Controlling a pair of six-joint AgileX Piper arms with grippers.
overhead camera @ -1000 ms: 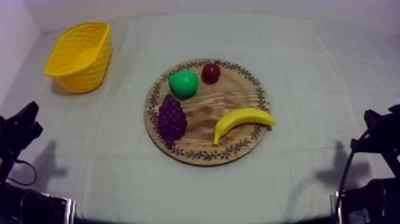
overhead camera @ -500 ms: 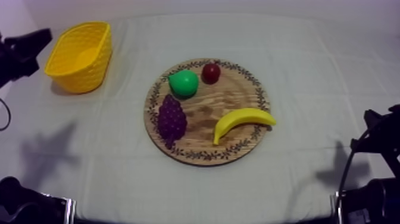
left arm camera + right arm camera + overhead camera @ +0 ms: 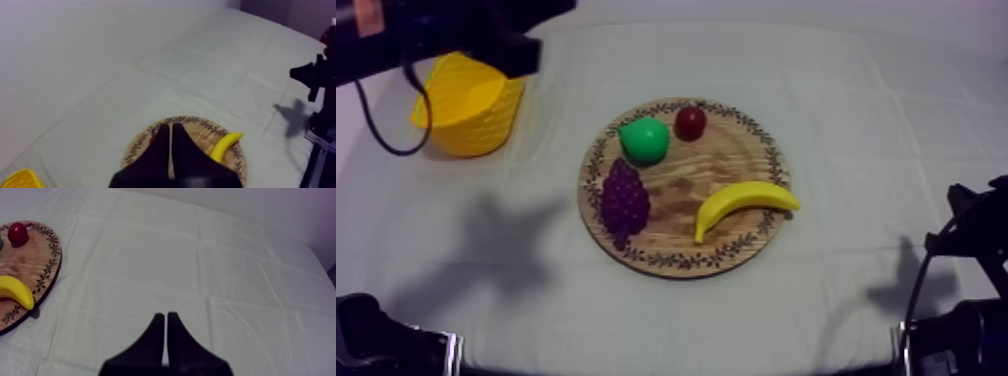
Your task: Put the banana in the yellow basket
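The yellow banana (image 3: 744, 205) lies on the right side of the round wooden board (image 3: 716, 165), tip pointing right. Far left at the back stands the yellow basket (image 3: 471, 105). My left arm (image 3: 486, 35) reaches in from the upper left, above the basket. In the left wrist view my left gripper (image 3: 169, 126) is shut on nothing, a narrow wedge high above the board (image 3: 200, 131) and banana (image 3: 225, 146). My right gripper (image 3: 165, 314) is shut over bare cloth, well right of the board (image 3: 30, 263) and banana (image 3: 15, 290). The right arm (image 3: 976, 225) rests low at the right.
Also on the board are a green pear (image 3: 644, 140), a small red fruit (image 3: 690, 122) and purple grapes (image 3: 624, 200), all left of the banana. Open cloth lies between board and basket. The left arm's shadow falls on the cloth left of the board.
My left arm has risen from its low rest at the left edge and swung up and right, now over the basket. Fruit, board, basket and right arm have not moved.
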